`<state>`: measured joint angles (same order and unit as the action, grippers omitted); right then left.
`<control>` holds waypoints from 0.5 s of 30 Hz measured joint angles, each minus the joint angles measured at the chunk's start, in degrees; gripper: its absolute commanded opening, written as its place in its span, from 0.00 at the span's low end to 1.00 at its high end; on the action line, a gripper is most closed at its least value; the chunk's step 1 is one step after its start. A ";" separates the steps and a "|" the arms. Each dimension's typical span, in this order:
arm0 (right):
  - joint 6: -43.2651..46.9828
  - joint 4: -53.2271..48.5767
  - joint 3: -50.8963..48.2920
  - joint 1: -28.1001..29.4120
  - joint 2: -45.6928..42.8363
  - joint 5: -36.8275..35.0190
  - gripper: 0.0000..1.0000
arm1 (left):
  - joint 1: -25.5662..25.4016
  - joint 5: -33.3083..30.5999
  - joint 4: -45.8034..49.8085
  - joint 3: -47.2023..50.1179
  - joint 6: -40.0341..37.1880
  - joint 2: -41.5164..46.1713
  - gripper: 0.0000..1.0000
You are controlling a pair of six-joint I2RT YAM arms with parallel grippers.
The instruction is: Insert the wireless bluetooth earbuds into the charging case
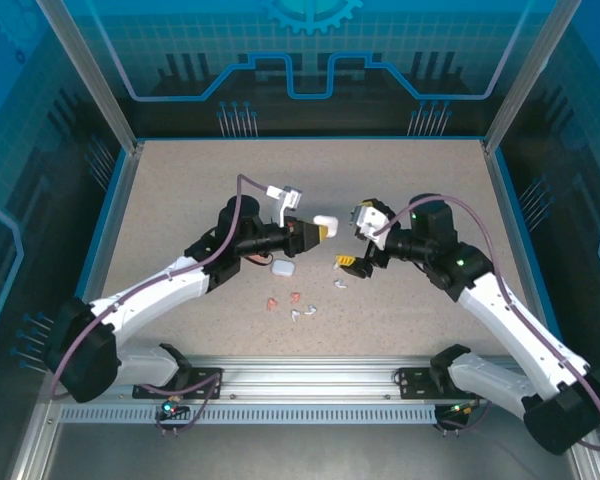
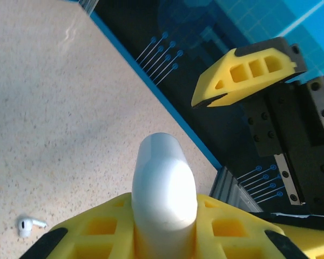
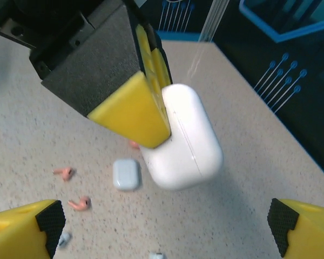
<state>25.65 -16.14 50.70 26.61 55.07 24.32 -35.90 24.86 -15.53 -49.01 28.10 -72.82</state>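
Closest to the arm bases, the earbuds are scattered loose on the worktop [image 1: 180, 200]: one salmon earbud [image 1: 271, 303], a second salmon one [image 1: 294, 297], a small white clump [image 1: 305, 311] and two white earbuds [image 1: 340, 284] off to the right. None has been put in a case yet.

Just past them, a spare case [image 1: 282, 267] is lying flat on the worktop, apparently closed.

Further back, the charging case [image 1: 326, 221] is held off the worktop, clenched by one end in the left jaws. Its long axis sticks out roughly level towards the right arm [image 1: 500, 300]. The right jaws are spread wide with nothing in them, facing the case's free end from just beside it.

What matters for the next move: the earbuds lie below both sets of jaws and on the near side of them. The two white earbuds off to the right are nearest the right jaws, so the pick would probably fall to the right arm, since the left is taken up with the case.

Hard to make out:
- The held end of the case is hidden by the yellow pads.
- A seam can be seen in the right wrist view, and the lid looks shut, so it likely needs opening first.
- Stem directions are too small to tell.
- The clump can't be counted for sure.
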 measured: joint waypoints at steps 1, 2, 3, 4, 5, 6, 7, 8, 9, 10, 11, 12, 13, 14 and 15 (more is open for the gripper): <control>-1.44 1.55 -1.25 -0.07 -1.38 0.33 1.00 | -0.02 0.04 -0.76 0.26 -1.51 0.72 0.17; -2.93 3.37 -2.62 -0.07 -2.80 0.57 1.00 | -0.07 0.09 -1.49 0.57 -2.73 1.79 0.15; -4.33 4.87 -3.61 -0.07 -3.96 0.83 1.00 | -0.07 0.42 -2.49 0.74 -4.48 2.78 0.13; -5.55 6.21 -4.24 -0.07 -4.72 1.03 1.00 | -0.07 0.66 -3.41 0.83 -5.97 3.50 0.13; -6.73 7.72 -4.68 -0.09 -5.40 1.25 1.00 | -0.07 1.11 -4.11 0.87 -7.45 4.11 0.12; -7.96 9.03 -4.85 -0.15 -5.95 1.51 1.00 | -0.07 1.75 -4.98 0.87 -9.29 4.79 0.11; -8.87 10.10 -4.85 -0.17 -6.29 1.73 1.00 | -0.07 2.32 -5.77 0.87 -10.80 5.22 0.09; -9.86 11.37 -4.85 -0.24 -6.64 1.90 1.00 | -0.07 2.97 -6.62 0.87 -12.31 5.62 0.06; -10.73 12.41 -4.85 -0.33 -6.95 2.25 1.00 | -0.07 3.56 -7.52 0.87 -14.01 5.86 0.04; -11.54 13.38 -4.85 -0.39 -7.21 2.58 1.00 | -0.07 4.28 -8.41 0.87 -15.47 5.99 0.02; -12.20 14.16 -4.83 -0.44 -7.30 2.91 1.00 | -0.07 4.98 -9.51 0.96 -17.22 5.99 0.01; -12.79 14.78 -4.79 -0.44 -7.32 3.21 1.00 | -0.07 5.49 -10.56 1.25 -18.73 5.99 0.00; -13.49 15.30 -4.66 -0.44 -7.30 3.41 1.00 | -0.07 6.01 -11.63 1.70 -20.39 5.99 0.00; -13.92 15.65 -4.50 -0.44 -7.28 3.45 1.00 | -0.07 6.49 -12.83 2.29 -21.73 5.99 0.00; -14.27 15.96 -4.35 -0.44 -7.26 3.52 1.00 | -0.09 6.95 -13.92 2.97 -23.06 5.99 0.00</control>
<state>11.38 -0.19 46.35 26.17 47.81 27.83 -35.99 31.81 -29.45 -46.04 5.04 -66.83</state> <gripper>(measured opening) 0.999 0.225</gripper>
